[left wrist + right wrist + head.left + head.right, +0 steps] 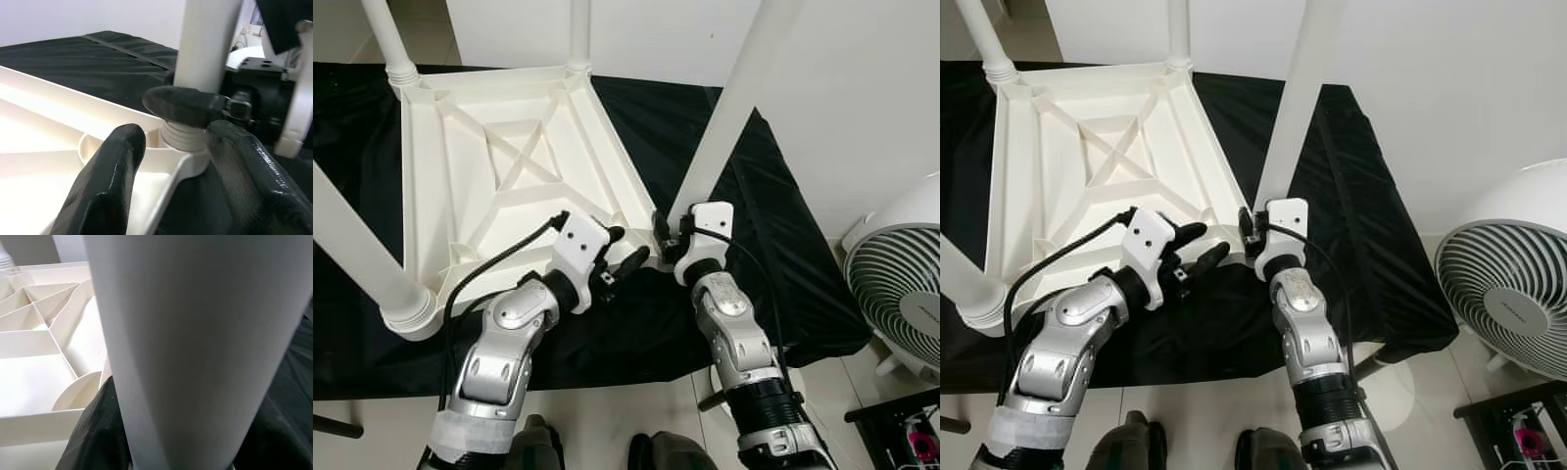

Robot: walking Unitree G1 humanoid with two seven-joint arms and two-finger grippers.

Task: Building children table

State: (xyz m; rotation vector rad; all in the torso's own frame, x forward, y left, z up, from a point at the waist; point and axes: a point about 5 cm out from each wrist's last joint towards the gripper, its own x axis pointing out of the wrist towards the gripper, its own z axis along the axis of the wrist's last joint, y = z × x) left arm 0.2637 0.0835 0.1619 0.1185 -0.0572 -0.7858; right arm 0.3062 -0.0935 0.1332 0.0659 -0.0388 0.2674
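A white plastic table top [509,166] lies upside down on a black cloth [783,245], its ribbed underside facing up. At its near right corner a white table leg [734,108] stands tilted in the socket. My right gripper [668,240] is shut on that leg just above its threaded base [183,134]. My left gripper [625,250] is open, its fingers [105,181] hovering over the same corner, just left of the leg. In the right wrist view the leg [195,333] is very close, with the table ribs [39,357] behind it.
Three more white legs stand in the other corners: front left [362,264], back left [386,39] and back right [578,34]. A white fan [901,284] stands on the tiled floor to the right. A white wall runs behind.
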